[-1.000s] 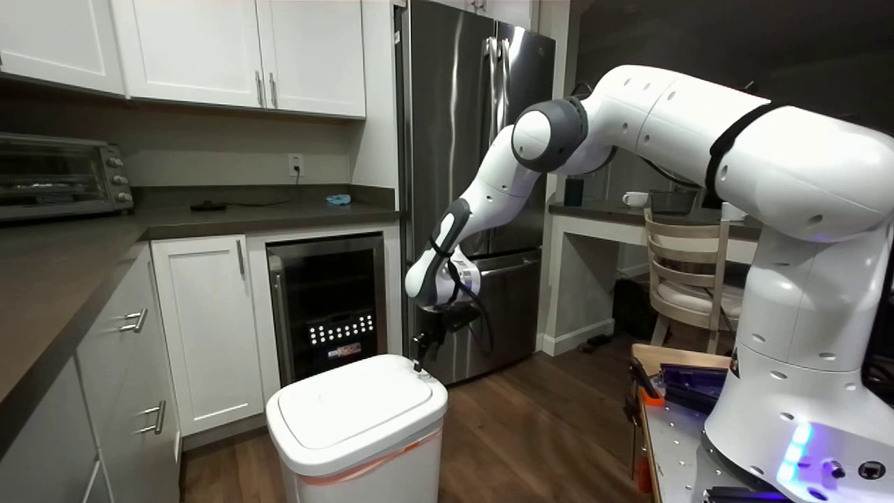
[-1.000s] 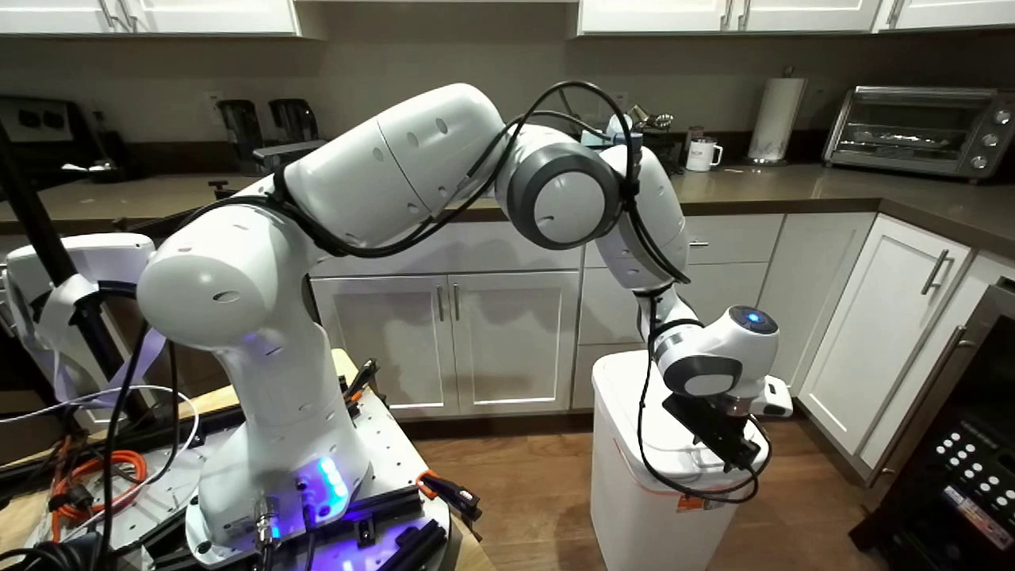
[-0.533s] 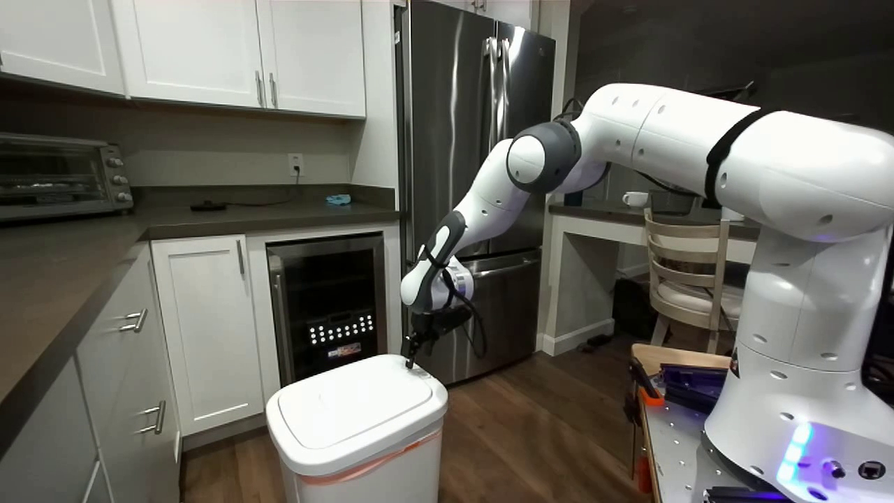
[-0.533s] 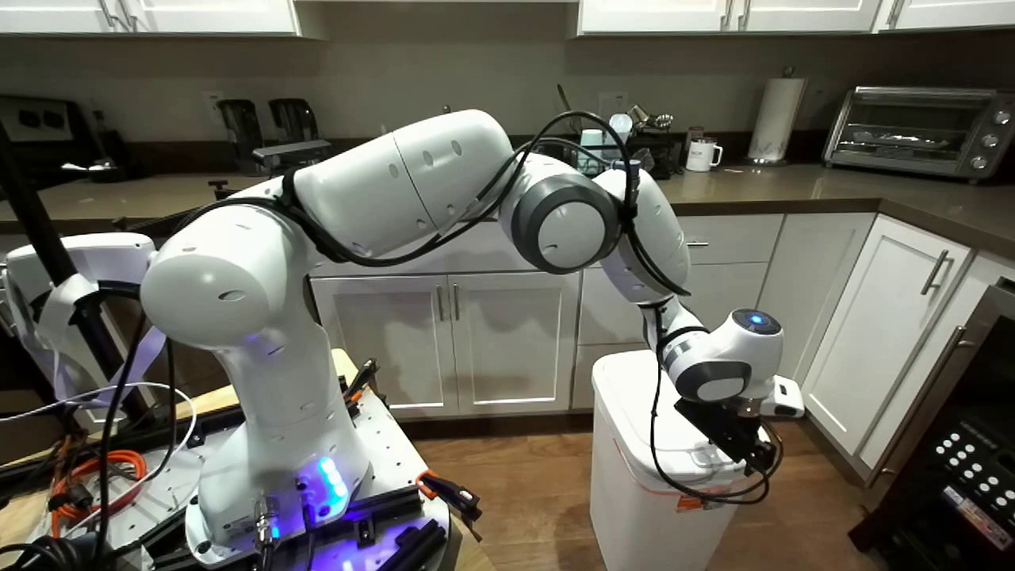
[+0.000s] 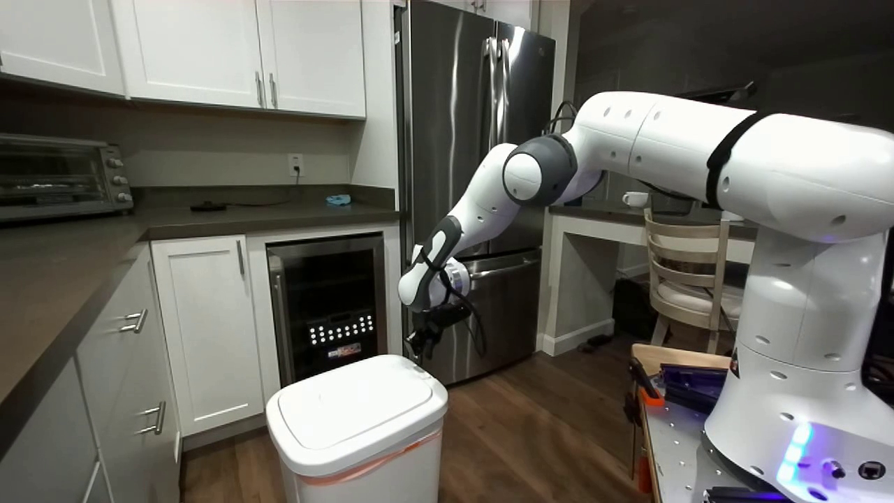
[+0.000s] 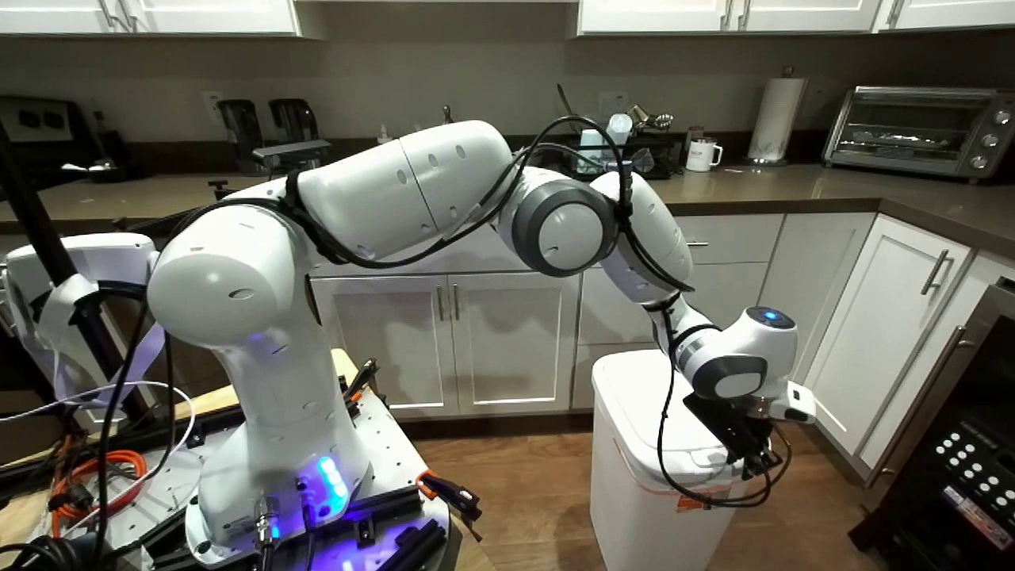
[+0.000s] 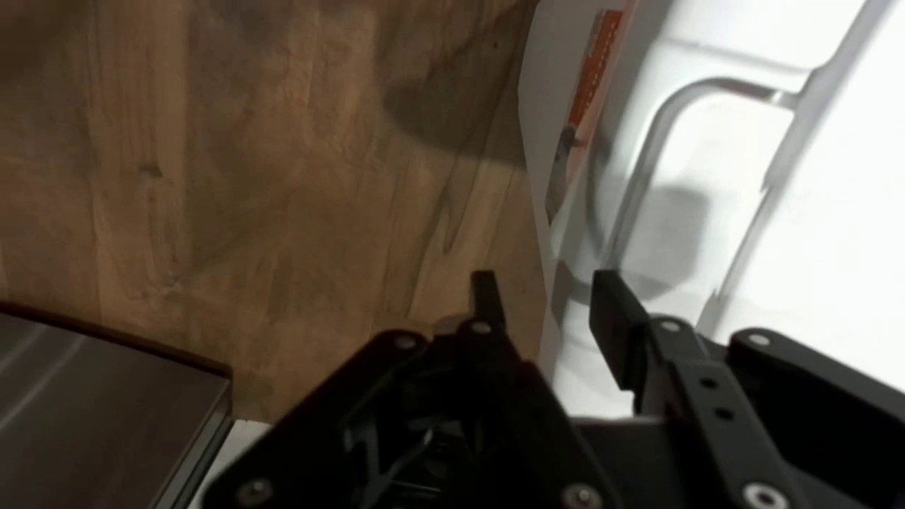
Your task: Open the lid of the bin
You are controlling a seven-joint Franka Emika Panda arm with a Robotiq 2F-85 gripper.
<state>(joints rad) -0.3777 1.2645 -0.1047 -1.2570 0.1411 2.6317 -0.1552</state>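
Note:
The white bin (image 5: 401,464) stands on the floor; it also shows in an exterior view (image 6: 634,496). Its flat white lid (image 5: 353,402) lies level on top, and it is partly behind the arm in an exterior view (image 6: 638,388). My gripper (image 5: 417,349) is at the bin's short end near the fridge, beside the top edge. In the wrist view the gripper (image 7: 546,290) is open with nothing between its fingers. One finger is over the floor, the other over the bin's white rim. The grooved tab (image 7: 700,170) at the lid's end is just ahead of that finger. Contact cannot be told.
An orange-red strip (image 7: 597,67) shows below the bin's rim. The steel fridge (image 5: 454,175) and the glass-door cooler (image 5: 328,300) stand behind the bin. White cabinets (image 6: 515,341) run along the wall. A black cable loop (image 6: 662,444) hangs from my arm beside the bin.
My arm's elbow has sunk and the gripper has moved outward, off the lid's end to beside the bin's edge. The fingers look wider apart or turned. The lid has not moved.

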